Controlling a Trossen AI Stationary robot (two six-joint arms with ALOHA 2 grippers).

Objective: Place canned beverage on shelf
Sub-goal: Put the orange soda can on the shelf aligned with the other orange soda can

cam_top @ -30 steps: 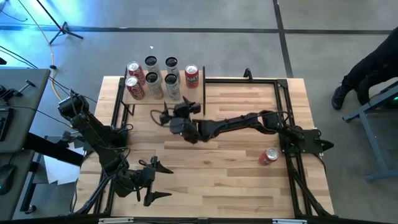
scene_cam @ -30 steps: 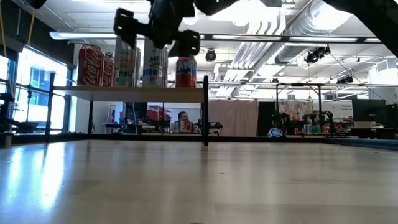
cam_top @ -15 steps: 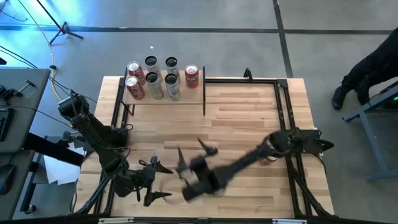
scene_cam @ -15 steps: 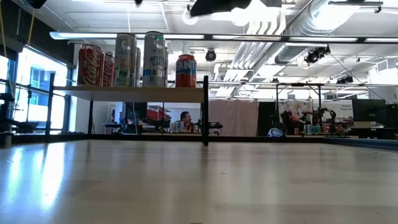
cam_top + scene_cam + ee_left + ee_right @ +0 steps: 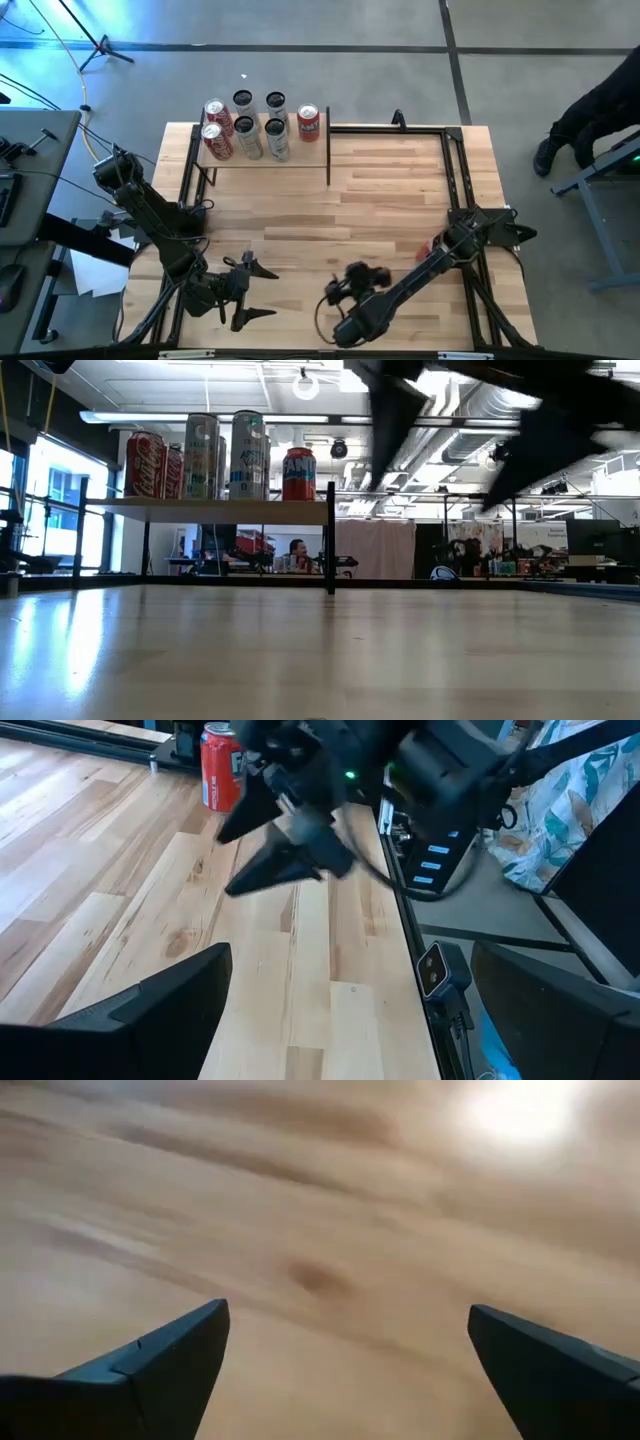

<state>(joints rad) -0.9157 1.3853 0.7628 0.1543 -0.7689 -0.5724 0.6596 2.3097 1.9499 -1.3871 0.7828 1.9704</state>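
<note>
Done: seven cans on the shelf point(image 5: 315, 150), far-left part of the table point(image 5: 400, 200). Two red cola cans point(image 5: 216, 131), four pale tall cans point(image 5: 261, 125), one red-orange Fanta can point(image 5: 309, 123) at the shelf's right end.
Left to do: one red can point(image 5: 221, 766) is not on the shelf. It stands on the tabletop near the right arm's base; in the high view the arm hides nearly all of it. By my read, that's the last one, so the task is most of the way through.
R gripper point(image 5: 345, 283): empty, fingers spread wide, over the near-middle of the table, well apart from the shelf and from the leftover can.
L gripper point(image 5: 248, 290): fingers apart, nothing held, parked at the near-left corner; arm waiting.
High view only: full layout, count of cans on the shelf, both arms at once.
Low view only: shelf board raised on black posts, cans upright on top w/ labels legible; R gripper's fingers point(image 5: 395, 405) show as dark blurred shapes up top. A person sits in the room behind, beyond the shelf.
L wrist view only: the leftover can shown clear, upright, by the black frame rail, w/ the R gripper in front of it.
R wrist view only: bare blurred wood between its two fingers, no can between them.
Next, as a guess: R arm must swing to the can by its base, grip it, carry it to free shelf space.
</note>
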